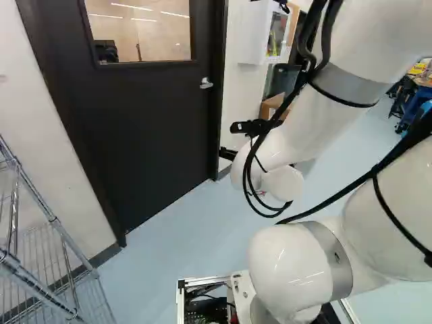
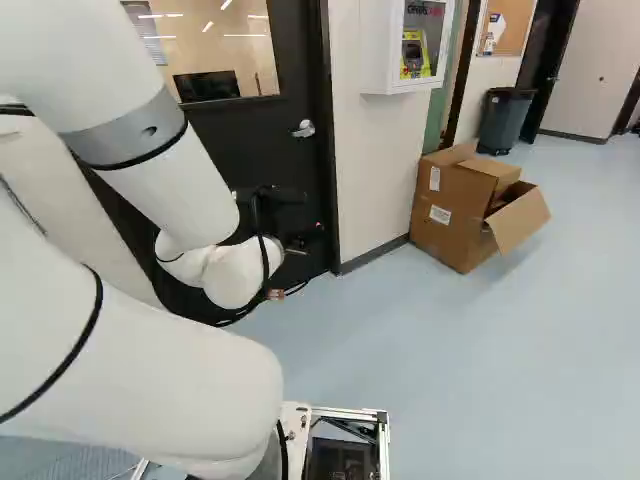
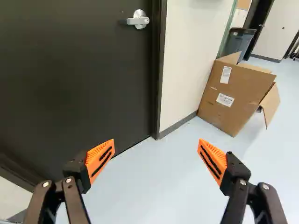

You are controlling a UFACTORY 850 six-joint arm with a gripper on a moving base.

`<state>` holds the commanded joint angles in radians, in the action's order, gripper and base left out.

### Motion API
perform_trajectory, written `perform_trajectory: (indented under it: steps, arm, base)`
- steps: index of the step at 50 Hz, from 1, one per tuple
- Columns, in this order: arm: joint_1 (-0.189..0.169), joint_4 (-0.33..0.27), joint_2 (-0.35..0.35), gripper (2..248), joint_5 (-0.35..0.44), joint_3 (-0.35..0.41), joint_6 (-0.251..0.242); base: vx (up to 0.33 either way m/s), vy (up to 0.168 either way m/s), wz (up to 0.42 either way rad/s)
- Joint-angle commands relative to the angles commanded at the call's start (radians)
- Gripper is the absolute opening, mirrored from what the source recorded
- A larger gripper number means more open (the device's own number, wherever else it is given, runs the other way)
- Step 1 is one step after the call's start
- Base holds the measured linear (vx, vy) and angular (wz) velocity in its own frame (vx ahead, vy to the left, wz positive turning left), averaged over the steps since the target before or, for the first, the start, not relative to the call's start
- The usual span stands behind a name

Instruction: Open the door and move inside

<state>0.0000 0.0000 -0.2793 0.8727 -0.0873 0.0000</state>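
While end effector point(image 2: 308, 240) gapes, door handle point(image 3: 140, 20) lies ahead.

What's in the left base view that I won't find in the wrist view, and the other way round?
Only the left base view shows the door's window, the white wall cabinet and the robot's white arm.

Only the wrist view shows the orange pads of the jaws, standing wide apart, and the cardboard box's open flap.

Both show the closed black door, its silver handle and the cardboard box beyond.
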Motion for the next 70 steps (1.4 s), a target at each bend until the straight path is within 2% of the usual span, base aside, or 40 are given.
perform_trajectory:
  steps: [70]
  arm:
    - [0.000,0.000,0.000,247,0.000,0.000,0.000]
  base:
    - [0.177,0.000,-0.022]
